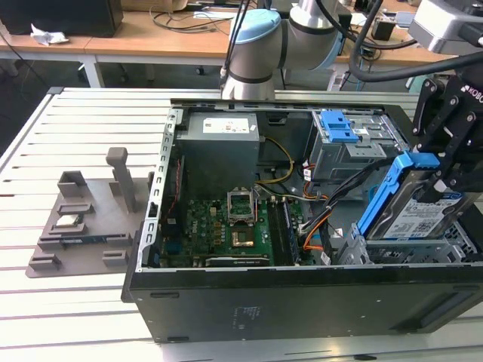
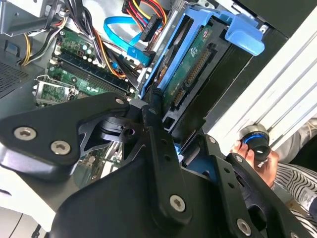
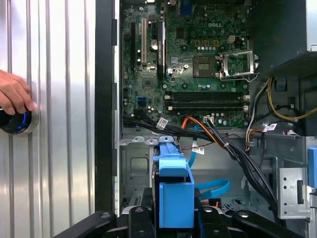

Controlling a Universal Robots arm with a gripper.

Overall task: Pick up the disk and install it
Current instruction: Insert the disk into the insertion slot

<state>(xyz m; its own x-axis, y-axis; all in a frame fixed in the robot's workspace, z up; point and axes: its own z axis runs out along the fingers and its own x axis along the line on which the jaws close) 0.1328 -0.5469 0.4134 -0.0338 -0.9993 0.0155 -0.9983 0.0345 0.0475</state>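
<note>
The disk [image 1: 419, 217], silver-grey with a blue-and-white label and a bright blue frame, hangs tilted over the metal drive bay [image 1: 400, 253] at the exterior view's right end of the open computer case. My gripper [image 1: 447, 167] is shut on its upper end. In the second wrist view the disk [image 2: 192, 62] shows its green circuit side and connector, with the black fingers [image 2: 154, 130] on either side of it. In the first wrist view the blue frame of the disk [image 3: 174, 188] sits between the gripper's black links [image 3: 173, 220], above the bay floor.
The case [image 1: 302, 305] holds a green motherboard [image 1: 226, 226], a grey power supply [image 1: 223, 128], a blue latch with metal cage [image 1: 343, 132] and loose cables [image 3: 213, 136] near the bay. A grey fixture [image 1: 83, 219] stands left. A hand [image 3: 14, 94] rests on a blue-ringed button [image 3: 15, 121].
</note>
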